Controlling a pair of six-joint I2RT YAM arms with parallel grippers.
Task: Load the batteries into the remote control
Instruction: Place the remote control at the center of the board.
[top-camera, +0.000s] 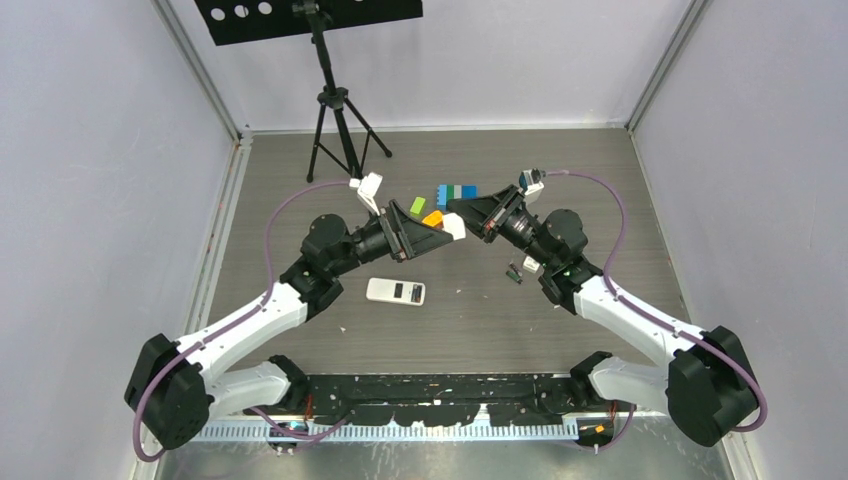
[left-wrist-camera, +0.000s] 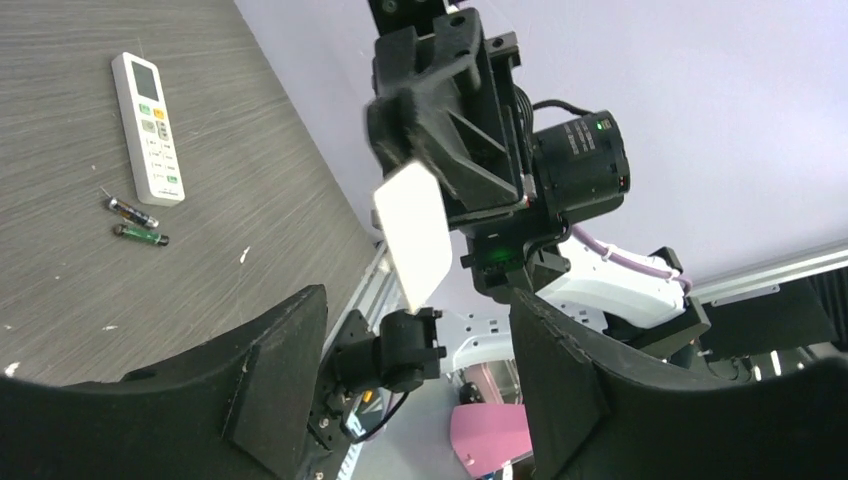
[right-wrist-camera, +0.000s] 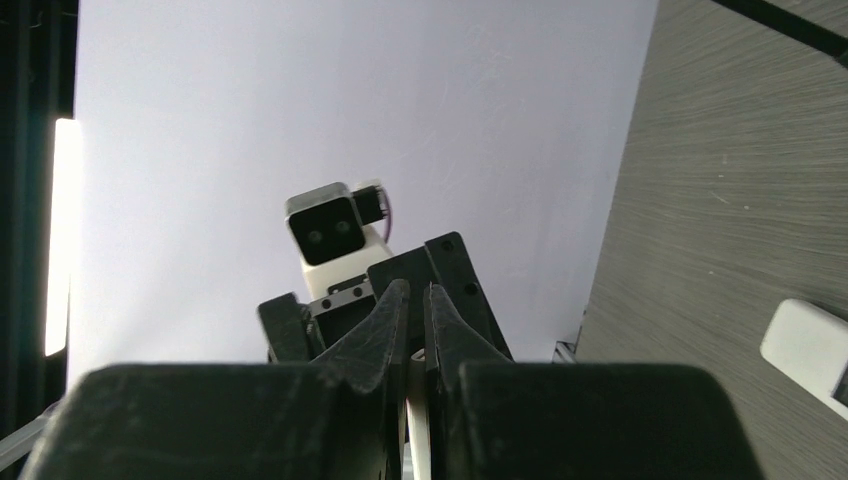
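R gripper pinches thin white plate, maybe batt cover; L gripper wide apart, empty, near it.

White rectangular plastic remote control lies on grey wood-grain table between the arms, in front of coloured toy blocks. Two slim dark cylindrical batteries lie beside second white buttoned remote, at its end.

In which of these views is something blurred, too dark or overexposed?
Top external view: evenly lit and sharp, the remote control clear. Left wrist view: the left hand is a dark, soft foreground; the white flat piece looks slightly smeared; the batteries are readable. Right wrist view: a bright strip blows out at the left edge; the right hand is dark.
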